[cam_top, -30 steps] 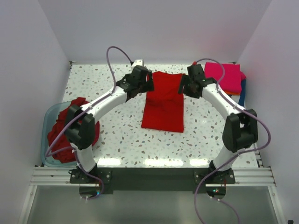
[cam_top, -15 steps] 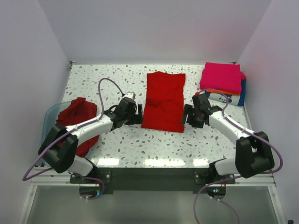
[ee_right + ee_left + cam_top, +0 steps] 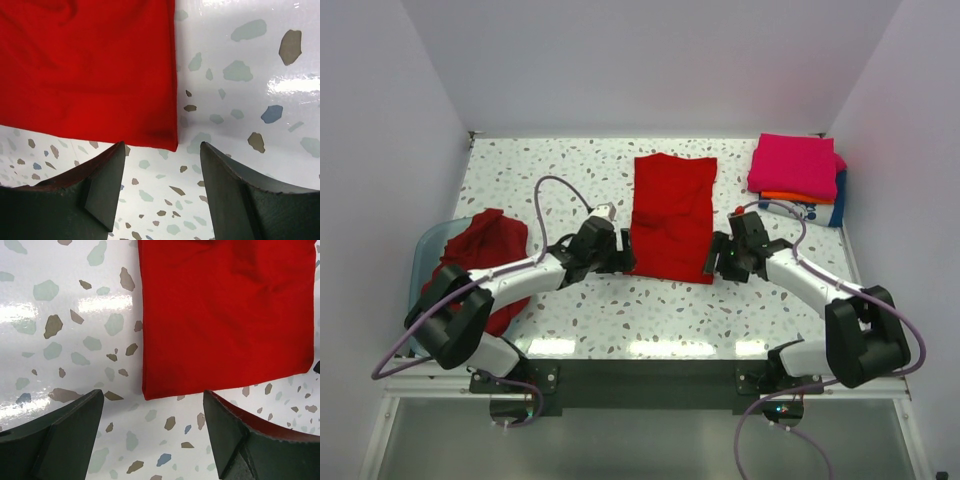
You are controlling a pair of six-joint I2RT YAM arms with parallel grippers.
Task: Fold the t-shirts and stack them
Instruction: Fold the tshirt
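red t-shirt [image 3: 670,218] lies mid-frame on the table [image 3: 520,180]
left end effector [image 3: 150,410] and right end effector [image 3: 162,160] gape empty at its lower corners; soft, light cloth, likely best pinched there

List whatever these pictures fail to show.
- Folded stack, top view: the pink shirt covers the ones beneath; their number is unclear.
- Tub, top view: the left arm crosses its pile; count unclear.
- Red shirt, both wrist views: cut off by the frame edges.
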